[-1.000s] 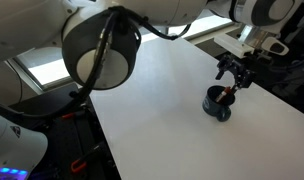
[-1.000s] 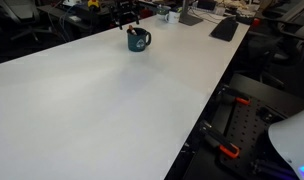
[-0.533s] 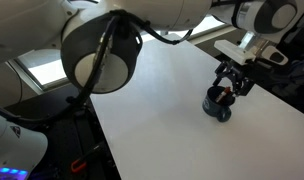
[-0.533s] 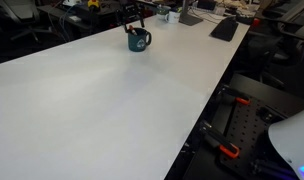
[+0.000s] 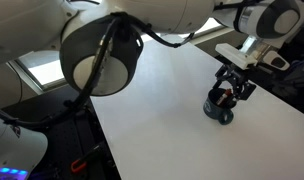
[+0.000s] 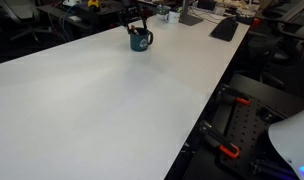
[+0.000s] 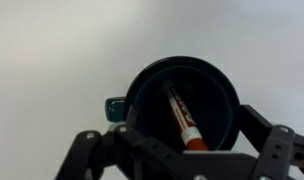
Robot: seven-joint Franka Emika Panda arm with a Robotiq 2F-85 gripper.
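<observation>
In an exterior view, the white table stretches from the near edge to a dark teal mug at its far end. A black keyboard lies well apart beyond it. Your arm reaches down from above, the gripper with its 2 fingers spread wide, gripping nothing. The mug sits directly beneath it, framed between the fingers in the wrist view. A red-and-white marker leans inside.

A white table fills most of the frame in both exterior views. One dark mug stands on it, upper middle.
</observation>
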